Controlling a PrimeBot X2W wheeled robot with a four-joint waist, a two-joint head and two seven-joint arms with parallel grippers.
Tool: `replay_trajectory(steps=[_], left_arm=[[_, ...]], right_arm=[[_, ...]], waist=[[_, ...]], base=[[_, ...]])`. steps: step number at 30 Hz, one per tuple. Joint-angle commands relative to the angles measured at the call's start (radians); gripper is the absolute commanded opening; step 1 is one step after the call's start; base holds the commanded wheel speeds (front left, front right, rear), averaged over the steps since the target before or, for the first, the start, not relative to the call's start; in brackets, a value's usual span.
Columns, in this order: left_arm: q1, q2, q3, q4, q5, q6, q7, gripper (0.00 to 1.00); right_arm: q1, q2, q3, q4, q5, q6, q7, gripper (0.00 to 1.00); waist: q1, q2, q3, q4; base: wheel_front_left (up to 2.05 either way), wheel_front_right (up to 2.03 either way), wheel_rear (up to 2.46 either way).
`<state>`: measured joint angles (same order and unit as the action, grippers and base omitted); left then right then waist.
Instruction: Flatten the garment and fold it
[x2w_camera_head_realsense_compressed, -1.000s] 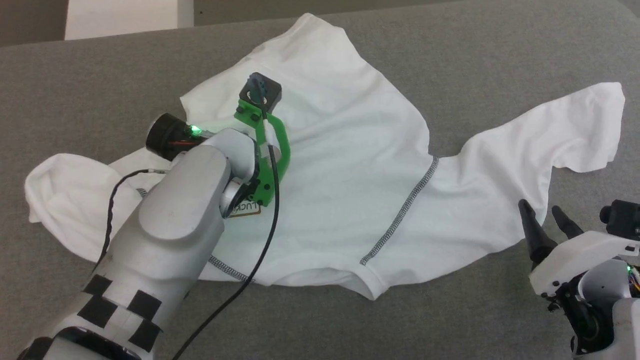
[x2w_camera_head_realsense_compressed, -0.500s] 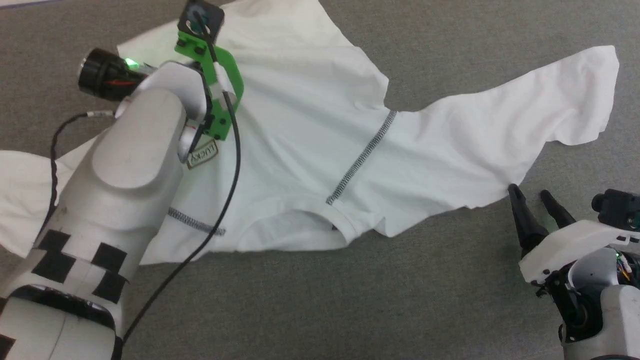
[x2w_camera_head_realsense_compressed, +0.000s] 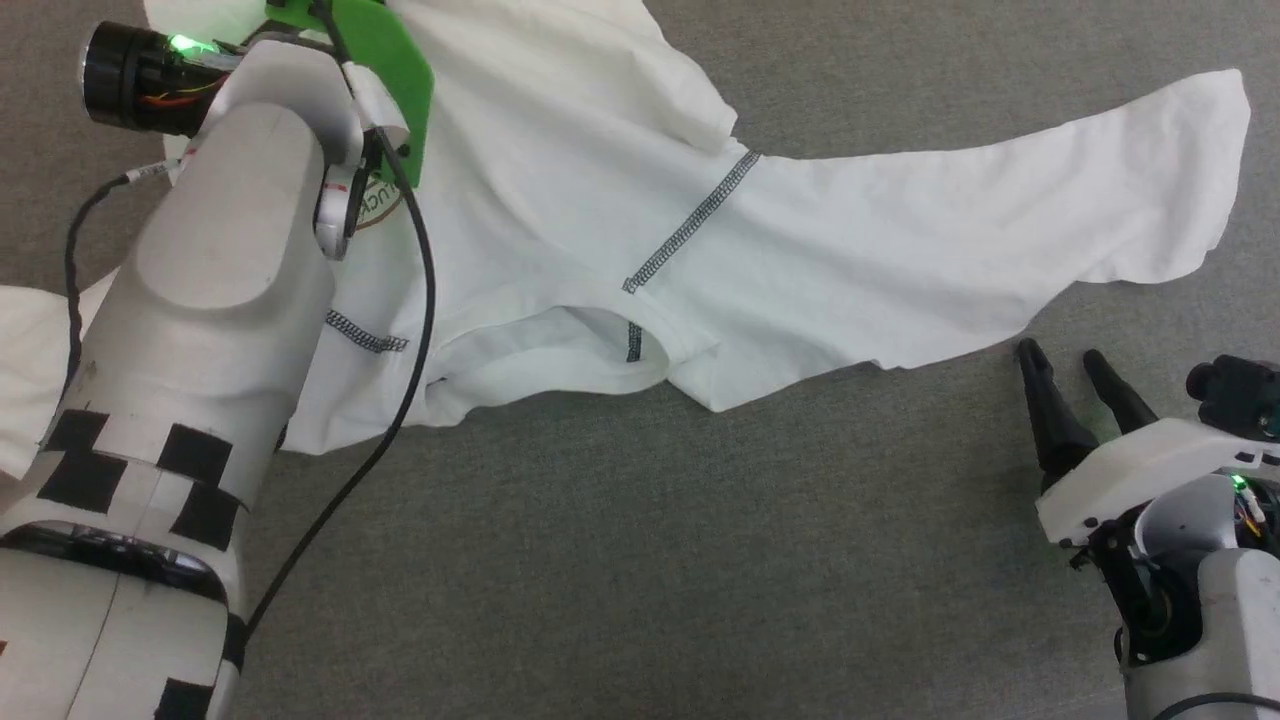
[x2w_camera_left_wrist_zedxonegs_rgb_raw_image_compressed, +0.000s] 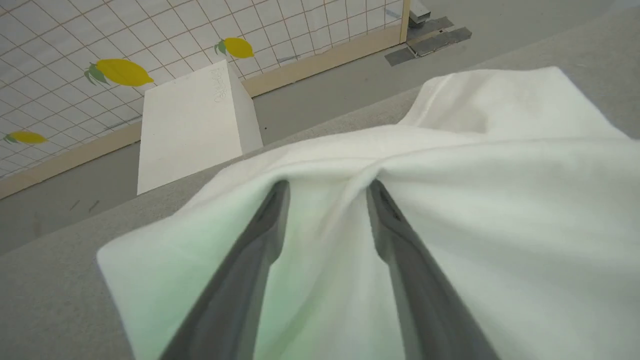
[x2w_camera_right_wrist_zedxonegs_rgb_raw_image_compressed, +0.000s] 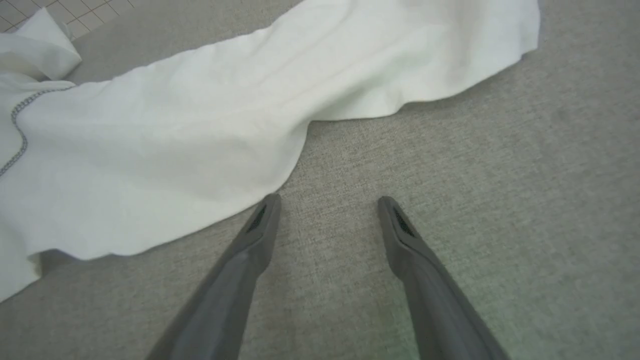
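A grey cloth-covered surface (x2w_camera_head_realsense_compressed: 700, 560) carries the garment (x2w_camera_head_realsense_compressed: 560, 150), which lies rumpled across it with one long sleeve (x2w_camera_head_realsense_compressed: 1050, 200) stretched out sideways. The pale left forearm (x2w_camera_head_realsense_compressed: 220, 260) lies over the garment's other side. The left gripper (x2w_camera_left_wrist_zedxonegs_rgb_raw_image_compressed: 327, 185) is up off the table at the garment's lifted fabric, its jaws partly apart with a ridge of fabric gathered between the tips. Past the garment's far edge stands a white box (x2w_camera_left_wrist_zedxonegs_rgb_raw_image_compressed: 185, 130). The right gripper (x2w_camera_head_realsense_compressed: 1058, 350) hovers just off the sleeve's near hem, jaws wide and holding nothing. A zigzag seam (x2w_camera_head_realsense_compressed: 690, 222) crosses the shoulder. A logo patch (x2w_camera_head_realsense_compressed: 380, 205) peeks out beside the left wrist.
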<state>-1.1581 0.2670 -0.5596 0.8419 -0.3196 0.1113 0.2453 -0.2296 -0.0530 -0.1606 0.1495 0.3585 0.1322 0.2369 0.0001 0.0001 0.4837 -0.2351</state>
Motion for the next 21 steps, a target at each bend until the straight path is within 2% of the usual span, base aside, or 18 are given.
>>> replay_trajectory(steps=[1,3,6,10,15,18,21], left_arm=[[-0.003,-0.01,0.02,0.009,-0.032,-0.002,-0.02,1.0],[0.014,-0.03,0.061,0.01,-0.089,-0.017,-0.051,1.0],[0.061,-0.043,0.127,-0.029,-0.161,-0.032,-0.153,1.0],[0.186,-0.024,0.215,-0.124,-0.233,-0.032,-0.318,1.0],[0.427,0.018,0.292,-0.283,-0.264,0.019,-0.465,1.0],[0.601,0.037,0.34,-0.406,-0.263,0.07,-0.496,1.0],[0.777,0.023,0.389,-0.529,-0.27,0.127,-0.504,1.0]], right_arm=[[-0.004,0.003,0.006,0.008,-0.009,-0.002,0.003,1.0],[0.0,0.003,0.006,0.005,-0.012,-0.002,0.003,1.0],[0.014,0.003,0.001,-0.002,-0.015,-0.002,0.004,1.0],[0.04,0.003,0.002,-0.012,-0.012,-0.002,0.01,1.0],[0.085,0.003,0.008,-0.038,-0.015,-0.002,0.037,1.0],[0.111,0.003,0.027,-0.07,-0.044,-0.002,0.063,1.0],[0.124,0.003,0.068,-0.099,-0.086,-0.002,0.105,1.0]], waist=[[-0.0001,-0.0001,-0.018,0.017],[-0.0001,-0.0001,-0.04,0.03],[-0.0001,-0.0001,-0.083,0.058],[-0.0001,-0.0001,-0.143,0.093],[-0.0001,-0.0001,-0.208,0.14],[-0.0001,-0.0001,-0.233,0.159],[-0.0001,-0.0001,-0.253,0.165]], base=[[0.0,0.0,0.0],[0.0,0.0,0.0],[0.0,0.0,0.0],[0.0,0.0,0.0],[0.0,0.0,0.0],[0.0,0.0,0.0],[0.0,0.0,0.0]])
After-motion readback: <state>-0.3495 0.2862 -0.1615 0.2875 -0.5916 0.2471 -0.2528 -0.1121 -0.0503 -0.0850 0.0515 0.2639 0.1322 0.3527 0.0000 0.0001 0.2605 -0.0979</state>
